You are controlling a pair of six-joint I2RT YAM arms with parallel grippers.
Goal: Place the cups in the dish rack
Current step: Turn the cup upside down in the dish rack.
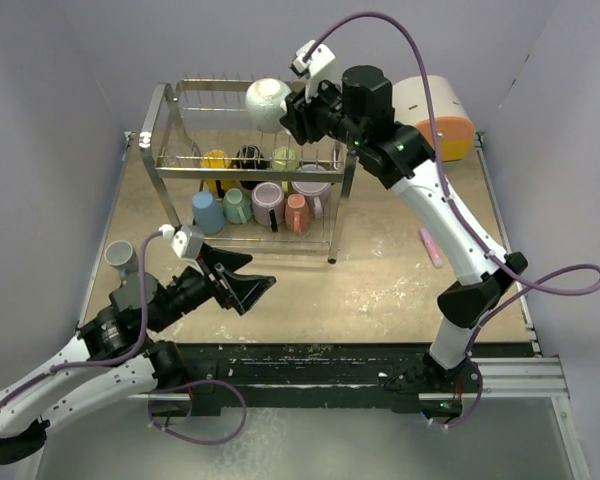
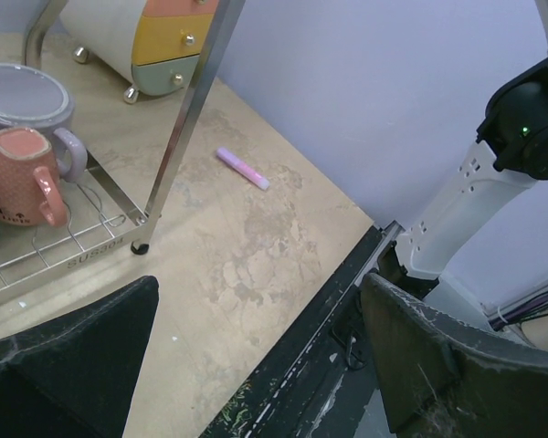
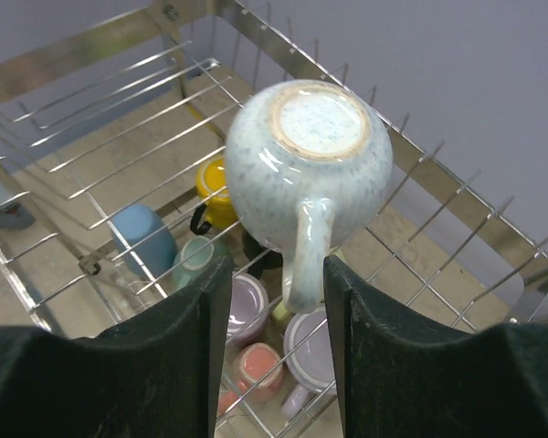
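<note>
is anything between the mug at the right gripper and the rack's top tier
Nothing visible. The right gripper has let go of the pale mug, which is bottom-up over the dish rack's top tier; the wires under it are bare, though whether it touches them is unclear. Other cups sit on the lower tier.

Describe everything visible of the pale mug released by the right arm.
The mug is round-bellied and looks ceramic, glazed pale bluish white with fine speckles. Its flat base has a bare tan ring. It is turned so the base faces the wrist camera. Its single handle runs down between the dark fingers of the right claw, which has let go of it. It is over the top tier of the wire rack; whether it touches the wires is unclear.
</note>
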